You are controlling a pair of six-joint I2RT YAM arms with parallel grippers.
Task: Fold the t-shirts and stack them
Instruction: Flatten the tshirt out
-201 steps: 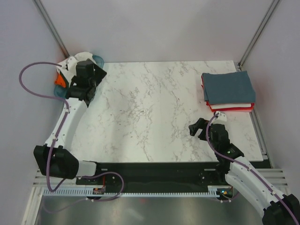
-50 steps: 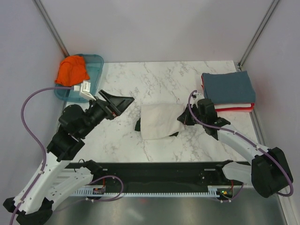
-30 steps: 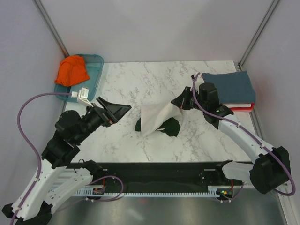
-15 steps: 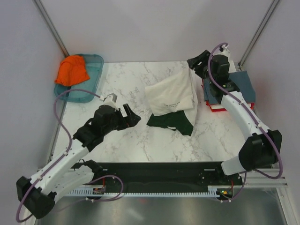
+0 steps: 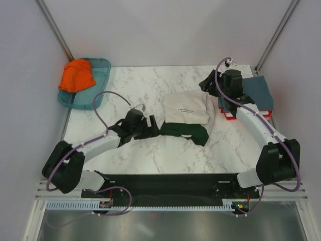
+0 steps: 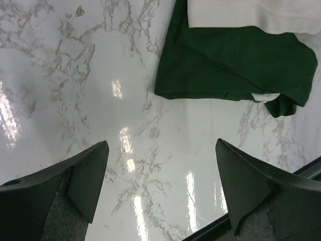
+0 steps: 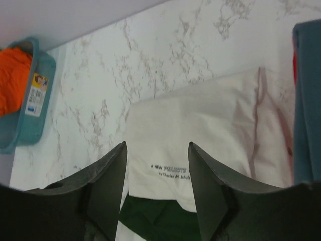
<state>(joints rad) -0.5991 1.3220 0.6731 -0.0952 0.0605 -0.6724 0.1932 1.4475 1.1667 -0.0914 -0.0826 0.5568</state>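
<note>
Room: plain pale walls (image 5: 160, 30) on three sides and metal posts (image 5: 52, 25) in the far corners, so nothing up there to snag on.
Table: white marble-look top (image 5: 135, 90). It's pretty glossy, with lamp glare all over it in the left wrist view, so my guess is cloth skates on it instead of staying put.
Cream tee: lies rumpled right of the table's middle (image 5: 186, 108), print side up, with a dark green sleeve (image 5: 183, 132) bunched along its near edge. Not flat yet, so any fold made now would probably come out lopsided.
Stack: folded tees at the far right edge, slate-blue on top (image 5: 256, 93). The cream tee's right side sits just beside it, so a careless tug could drag the stack crooked.
Tray: teal (image 5: 100, 68), far left corner, with the orange tee (image 5: 76, 75) heaped in it, well out of the way.
Right gripper: above the cream tee's far right part (image 7: 156, 145), fingers apart with nothing in them.
Left gripper: low over bare marble just left of the green sleeve (image 6: 161, 145), spread wide and empty. If it pinches only that sleeve, I'd bet the body trails and bunches.
</note>
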